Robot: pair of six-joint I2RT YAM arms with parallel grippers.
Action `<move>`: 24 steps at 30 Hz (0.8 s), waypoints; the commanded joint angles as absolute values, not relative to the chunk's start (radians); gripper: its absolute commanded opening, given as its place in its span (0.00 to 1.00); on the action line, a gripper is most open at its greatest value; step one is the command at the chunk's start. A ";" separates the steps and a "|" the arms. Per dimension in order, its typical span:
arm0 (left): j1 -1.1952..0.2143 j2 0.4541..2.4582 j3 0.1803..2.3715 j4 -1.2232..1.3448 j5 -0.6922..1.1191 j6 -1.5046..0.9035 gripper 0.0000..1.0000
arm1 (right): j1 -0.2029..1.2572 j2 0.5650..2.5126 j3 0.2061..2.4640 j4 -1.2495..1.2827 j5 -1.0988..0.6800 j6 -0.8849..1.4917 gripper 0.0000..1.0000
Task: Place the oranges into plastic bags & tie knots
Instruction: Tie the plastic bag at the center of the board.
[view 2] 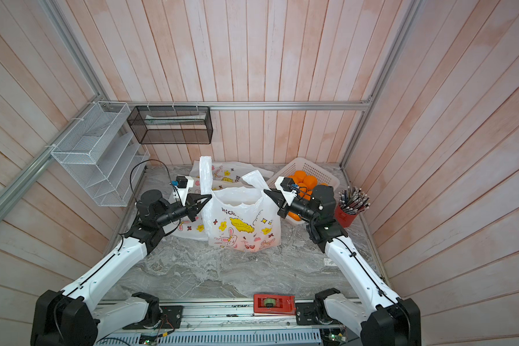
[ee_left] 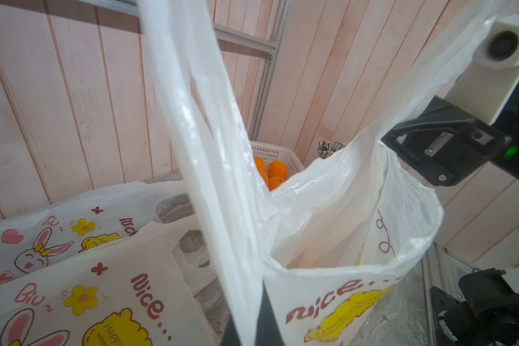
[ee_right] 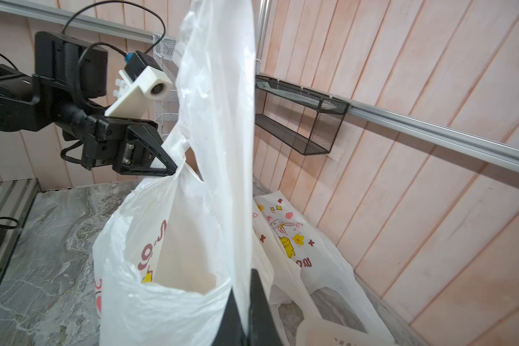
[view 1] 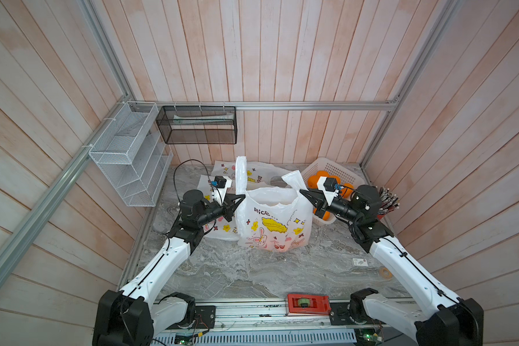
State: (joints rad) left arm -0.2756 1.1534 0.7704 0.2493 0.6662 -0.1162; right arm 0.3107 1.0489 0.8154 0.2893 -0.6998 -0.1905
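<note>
A printed plastic bag (view 1: 273, 227) (view 2: 243, 227) stands upright mid-table with its mouth open. My left gripper (view 1: 242, 196) (ee_left: 252, 317) is shut on its left handle (ee_left: 198, 119), which rises as a long strap. My right gripper (view 1: 301, 191) (ee_right: 243, 302) is shut on the right handle (ee_right: 222, 119). The two grippers face each other across the bag's mouth. Oranges (view 1: 321, 176) (ee_left: 276, 170) lie in the white basket (view 1: 333, 169) at the back right. A faint orange tint shows through the bag's lower wall. Flat plastic bags (view 1: 258, 170) lie behind and to the left. No knots are in view.
A red cup of pens (view 1: 387, 203) stands right of the right arm. A white wire shelf (view 1: 129, 158) and a black mesh basket (view 1: 198, 124) hang on the walls. A red tool (view 1: 307, 304) sits on the front rail, a tape roll (view 1: 385, 273) near the right edge.
</note>
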 commanded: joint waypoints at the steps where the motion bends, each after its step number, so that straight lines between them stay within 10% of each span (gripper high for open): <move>1: -0.270 1.144 0.769 0.232 0.591 -0.119 0.00 | 0.290 0.995 0.783 0.270 -0.573 -0.148 0.00; 24: -0.373 1.166 0.877 0.066 0.571 0.164 0.00 | 0.289 0.946 0.753 0.237 -0.748 -0.237 0.00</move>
State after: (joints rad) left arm -0.3450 1.1580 0.8272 0.1337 0.5827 0.0406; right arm 0.2550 0.9298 0.7036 0.2935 -0.7292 -0.1547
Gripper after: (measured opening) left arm 0.048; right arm 0.042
